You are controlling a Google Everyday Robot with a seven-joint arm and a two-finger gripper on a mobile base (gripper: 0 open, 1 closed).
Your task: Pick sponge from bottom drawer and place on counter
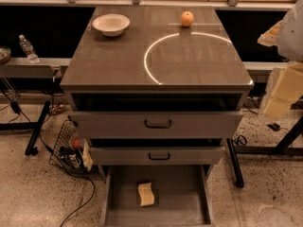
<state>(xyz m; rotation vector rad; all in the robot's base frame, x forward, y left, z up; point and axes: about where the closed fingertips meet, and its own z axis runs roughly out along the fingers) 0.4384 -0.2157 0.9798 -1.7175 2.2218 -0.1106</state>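
Camera view: sponge [146, 194] flat on open bottom drawer [189, 207] floor, below desk [118, 56]. Gripper [281, 91] at right edge beside desk; jaws fully open.

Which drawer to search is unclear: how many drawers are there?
3: top drawer and middle drawer, both slightly out; bottom drawer pulled out, holding the sponge. The gripper hangs at right.
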